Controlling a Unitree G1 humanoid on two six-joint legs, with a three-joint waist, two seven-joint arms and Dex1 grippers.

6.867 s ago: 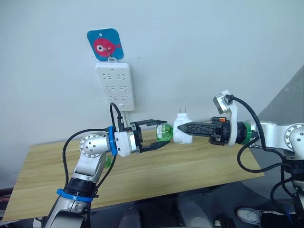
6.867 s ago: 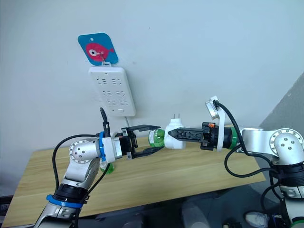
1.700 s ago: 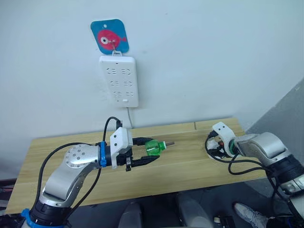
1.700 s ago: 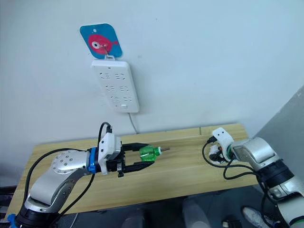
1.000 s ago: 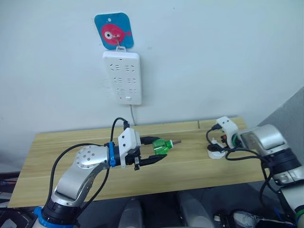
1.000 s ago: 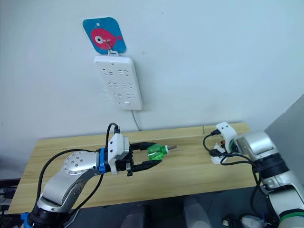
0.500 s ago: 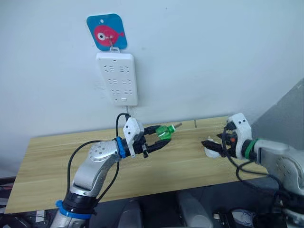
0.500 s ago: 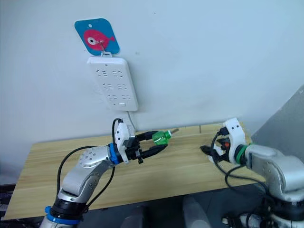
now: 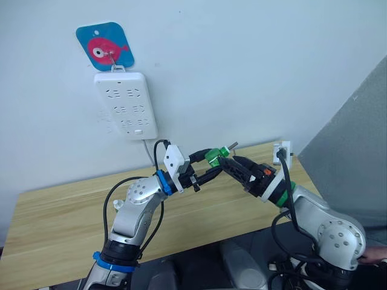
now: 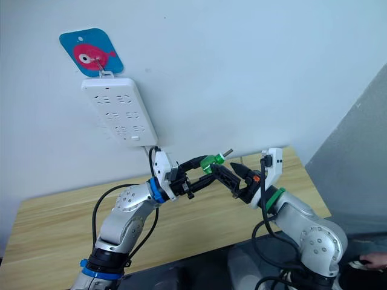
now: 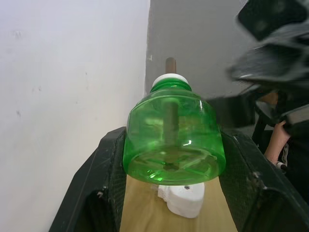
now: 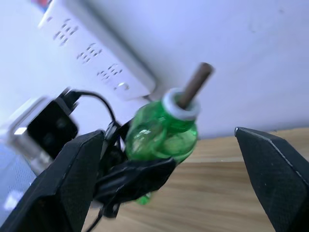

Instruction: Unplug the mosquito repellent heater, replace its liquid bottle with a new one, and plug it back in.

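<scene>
Left gripper [image 9: 208,167] clamps bottle [image 9: 213,158], wick pointing to 2 o'clock. Right gripper [image 9: 233,166], spread wide, sits just at its 4 o'clock, nearer than heater [image 11: 181,201].

Head stereo looks down; both wrist views close on bottle [image 11: 174,137].

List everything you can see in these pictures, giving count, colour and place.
fish sign: one, blue and pink, on the wall above the strip
power strip: one, white, hanging on the wall
table: one, light wood, against the wall
bottles: two, green, one held above the table, one on the table behind the left arm
heater: one, white, lying on the table
person's hand: one, lower right edge
left gripper: black, shut on the bottle
right gripper: black, open, by the bottle
</scene>
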